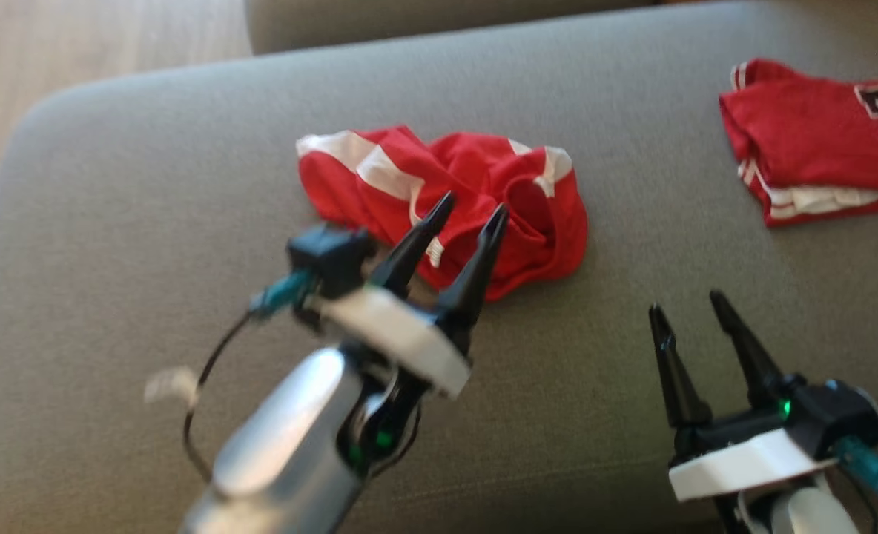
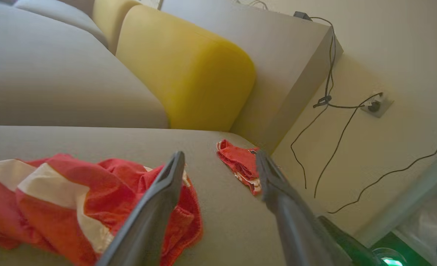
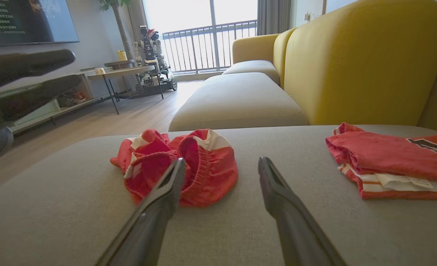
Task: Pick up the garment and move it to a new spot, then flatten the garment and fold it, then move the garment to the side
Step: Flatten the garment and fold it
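A crumpled red garment (image 1: pixel 454 196) with white stripes lies bunched in the middle of the grey sofa cushion (image 1: pixel 150 222). My left gripper (image 1: pixel 474 209) hovers over its near edge, open, with nothing between the fingers. In the left wrist view the garment (image 2: pixel 67 199) spreads at the lower left under that gripper (image 2: pixel 220 157). My right gripper (image 1: pixel 687 302) stands open above bare cushion to the garment's right. Seen from the right wrist, the garment (image 3: pixel 181 166) sits just ahead of the left finger, and that gripper (image 3: pixel 222 162) holds nothing.
A folded red jersey (image 1: pixel 817 141) with a dark number lies at the cushion's far right, also the jersey (image 3: pixel 392 159) in the right wrist view. A yellow backrest (image 3: pixel 358 62) rises behind. Wood floor (image 1: pixel 76 37) lies past the cushion's left edge. Cables (image 2: pixel 329 111) hang on the wall.
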`<state>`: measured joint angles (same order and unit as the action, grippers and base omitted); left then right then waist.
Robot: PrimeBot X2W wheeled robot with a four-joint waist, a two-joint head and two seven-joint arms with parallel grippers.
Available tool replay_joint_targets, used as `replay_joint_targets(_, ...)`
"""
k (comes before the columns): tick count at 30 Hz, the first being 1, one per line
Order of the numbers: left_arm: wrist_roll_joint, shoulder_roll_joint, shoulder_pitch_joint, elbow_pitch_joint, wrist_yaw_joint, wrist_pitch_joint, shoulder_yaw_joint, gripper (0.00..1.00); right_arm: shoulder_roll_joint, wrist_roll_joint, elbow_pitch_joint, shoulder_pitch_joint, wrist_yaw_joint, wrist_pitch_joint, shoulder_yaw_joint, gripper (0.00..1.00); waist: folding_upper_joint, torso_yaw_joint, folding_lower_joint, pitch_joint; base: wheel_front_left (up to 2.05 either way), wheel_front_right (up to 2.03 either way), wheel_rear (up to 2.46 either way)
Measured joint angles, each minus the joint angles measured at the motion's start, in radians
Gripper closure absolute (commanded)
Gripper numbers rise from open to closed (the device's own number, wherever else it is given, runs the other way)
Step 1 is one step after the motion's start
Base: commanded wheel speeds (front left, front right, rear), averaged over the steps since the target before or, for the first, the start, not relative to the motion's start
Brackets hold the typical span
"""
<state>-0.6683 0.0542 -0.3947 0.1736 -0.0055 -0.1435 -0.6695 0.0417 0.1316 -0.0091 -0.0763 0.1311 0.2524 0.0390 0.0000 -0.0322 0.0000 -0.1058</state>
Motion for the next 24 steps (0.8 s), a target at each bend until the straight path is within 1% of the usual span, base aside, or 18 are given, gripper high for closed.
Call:
replay_joint_targets(2, -0.07, -0.001, -0.09, 0.043, 0.006, 0.025, -0.05, 0.0, 0.0, 0.0, -0.01, 0.027, 0.0, 0.0, -0.002, 0.0, 0.0, -0.014, 0.0, -0.036, 0.0, 0.0, 0.0)
replay_joint_targets(6, -0.195, -0.005, -0.208, 0.137, -0.003, 0.076, -0.145, 0.0, 0.0, -0.004, -0.021, 0.06, 0.0, 0.0, 0.0, 0.0, 0.0, -0.044, 0.0, -0.103, 0.0, 0.0, 0.0)
replay_joint_targets(12, -0.246, -0.005, -0.361, 0.282, 0.014, 0.077, -0.227, 0.0, 0.0, 0.002, -0.051, 0.14, 0.0, 0.0, 0.013, 0.0, 0.0, -0.09, 0.0, -0.197, 0.0, 0.0, 0.0)
replay_joint_targets(14, -0.276, -0.006, -0.396, 0.324, 0.016, 0.072, -0.237, 0.0, 0.001, 0.002, -0.064, 0.157, 0.0, 0.0, 0.019, 0.0, 0.0, -0.105, 0.0, -0.221, 0.0, 0.0, 0.0)
replay_joint_targets(17, -0.303, -0.007, -0.435, 0.403, 0.032, 0.071, -0.257, 0.0, 0.001, 0.014, -0.087, 0.174, 0.0, 0.0, 0.024, 0.0, 0.0, -0.126, 0.0, -0.25, 0.0, 0.0, 0.0)
replay_joint_targets(20, -0.342, -0.006, -0.456, 0.455, 0.032, 0.068, -0.261, 0.0, 0.001, 0.019, -0.102, 0.189, 0.0, 0.0, 0.021, 0.0, 0.0, -0.143, 0.0001, -0.27, 0.0, 0.0, 0.0)
replay_joint_targets(23, -0.36, -0.007, -0.484, 0.491, 0.032, 0.042, -0.274, 0.0, 0.001, 0.022, -0.105, 0.193, 0.0, 0.0, 0.017, 0.0, 0.0, -0.153, 0.0001, -0.281, 0.0, 0.0, 0.0)
replay_joint_targets(24, -0.36, -0.007, -0.498, 0.505, 0.032, 0.028, -0.283, 0.25, 0.001, 0.022, -0.104, 0.193, 0.0, 0.0, 0.016, 0.0, 0.0, -0.155, 0.0001, -0.283, 0.0, 0.0, 0.0)
